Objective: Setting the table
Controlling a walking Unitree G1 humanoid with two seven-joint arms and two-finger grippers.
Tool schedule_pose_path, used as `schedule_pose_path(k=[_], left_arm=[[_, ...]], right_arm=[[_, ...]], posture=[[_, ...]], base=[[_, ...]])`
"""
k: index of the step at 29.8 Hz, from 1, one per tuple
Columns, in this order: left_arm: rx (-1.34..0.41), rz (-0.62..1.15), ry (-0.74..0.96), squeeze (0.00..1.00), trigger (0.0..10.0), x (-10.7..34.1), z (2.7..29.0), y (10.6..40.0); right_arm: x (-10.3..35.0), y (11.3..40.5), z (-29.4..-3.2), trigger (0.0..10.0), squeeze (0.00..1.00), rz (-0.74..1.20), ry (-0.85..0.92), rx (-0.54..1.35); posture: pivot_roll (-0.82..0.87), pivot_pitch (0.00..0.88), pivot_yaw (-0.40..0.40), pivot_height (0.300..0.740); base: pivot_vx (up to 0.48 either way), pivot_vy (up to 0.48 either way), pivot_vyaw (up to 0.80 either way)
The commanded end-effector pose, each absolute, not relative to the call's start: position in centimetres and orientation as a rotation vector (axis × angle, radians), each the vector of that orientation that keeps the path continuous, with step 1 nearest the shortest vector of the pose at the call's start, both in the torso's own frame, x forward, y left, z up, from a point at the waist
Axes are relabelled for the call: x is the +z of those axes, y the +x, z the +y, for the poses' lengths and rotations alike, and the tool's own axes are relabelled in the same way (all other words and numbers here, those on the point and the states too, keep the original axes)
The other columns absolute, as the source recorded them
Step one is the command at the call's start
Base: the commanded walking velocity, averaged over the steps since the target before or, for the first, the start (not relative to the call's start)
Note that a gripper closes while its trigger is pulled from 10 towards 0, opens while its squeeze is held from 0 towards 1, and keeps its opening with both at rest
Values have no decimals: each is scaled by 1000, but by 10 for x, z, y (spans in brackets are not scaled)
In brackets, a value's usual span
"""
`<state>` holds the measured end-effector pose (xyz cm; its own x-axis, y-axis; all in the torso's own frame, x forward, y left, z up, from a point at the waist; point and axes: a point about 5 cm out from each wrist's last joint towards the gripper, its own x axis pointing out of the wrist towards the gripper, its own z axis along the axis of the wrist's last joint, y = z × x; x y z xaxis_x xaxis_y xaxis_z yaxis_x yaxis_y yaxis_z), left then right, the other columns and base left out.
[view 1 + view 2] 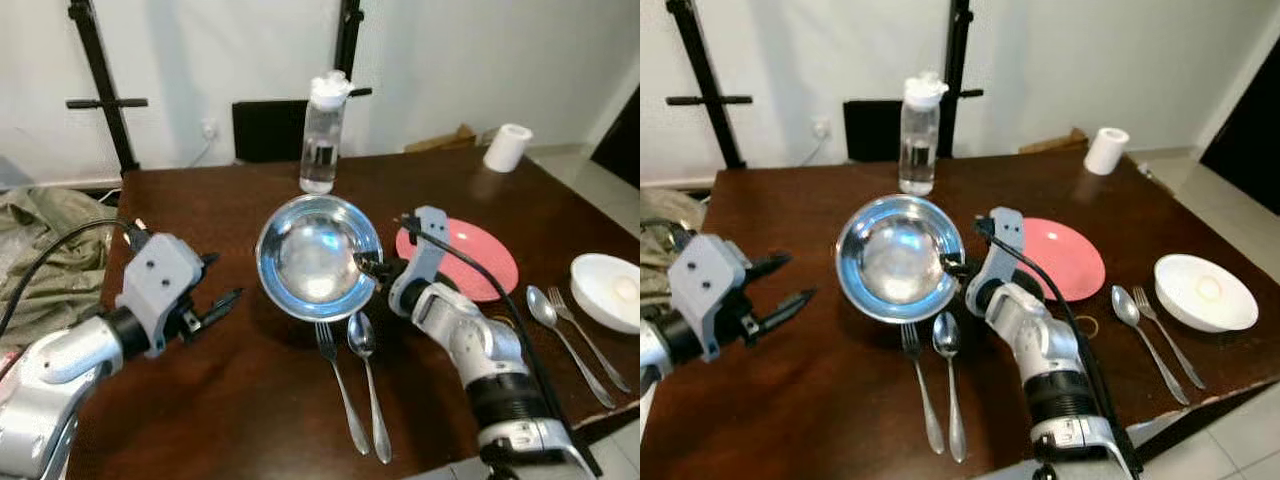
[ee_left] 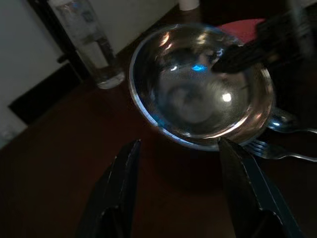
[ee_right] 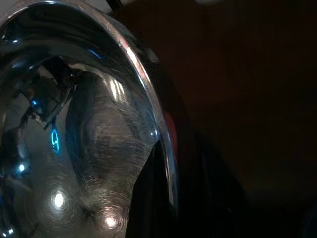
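Your right hand [image 1: 368, 266] pinches the steel bowl [image 1: 318, 256] rim at frame centre, positioning it above the cutlery; left hand [image 1: 218, 300] hovers open.

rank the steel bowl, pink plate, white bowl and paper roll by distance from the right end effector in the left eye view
1. steel bowl, rim in the right end effector
2. pink plate, just to its right
3. paper roll
4. white bowl

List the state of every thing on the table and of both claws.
Steel bowl: tilted, empty, rim gripped.
Right claw: shut on bowl rim.
Left claw: open, beside bowl.
Water bottle: upright, capped.
Pink plate: empty.
White bowl: upright.
Paper roll: standing.
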<state>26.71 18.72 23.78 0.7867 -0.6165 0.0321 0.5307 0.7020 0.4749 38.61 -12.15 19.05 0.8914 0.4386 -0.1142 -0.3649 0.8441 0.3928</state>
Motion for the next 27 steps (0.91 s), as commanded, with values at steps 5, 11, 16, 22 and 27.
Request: schedule_pose_path(k=[5, 11, 16, 22, 27], left_arm=[[-693, -156, 459, 0, 10000, 241, 188, 256], [-684, -140, 485, 0, 10000, 254, 204, 256], [-690, -129, 486, 0, 10000, 255, 202, 255], [-696, -121, 471, 0, 10000, 251, 198, 253], [-702, -112, 452, 0, 10000, 247, 195, 254]], right_arm=[[189, 400, -141, 10000, 0, 249, 377, 328], [201, 407, -149, 10000, 0, 232, 435, 311], [201, 411, -151, 10000, 0, 251, 423, 303], [202, 412, -153, 10000, 1000, 250, 424, 296], [208, 414, -155, 10000, 1000, 220, 426, 288]], posture=[[266, 168, -19, 740], [268, 171, -5, 740], [266, 169, -5, 740], [261, 167, -6, 740], [256, 161, -5, 740]], base=[[0, 0, 0], [0, 0, 0], [0, 0, 0], [0, 0, 0], [0, 0, 0]])
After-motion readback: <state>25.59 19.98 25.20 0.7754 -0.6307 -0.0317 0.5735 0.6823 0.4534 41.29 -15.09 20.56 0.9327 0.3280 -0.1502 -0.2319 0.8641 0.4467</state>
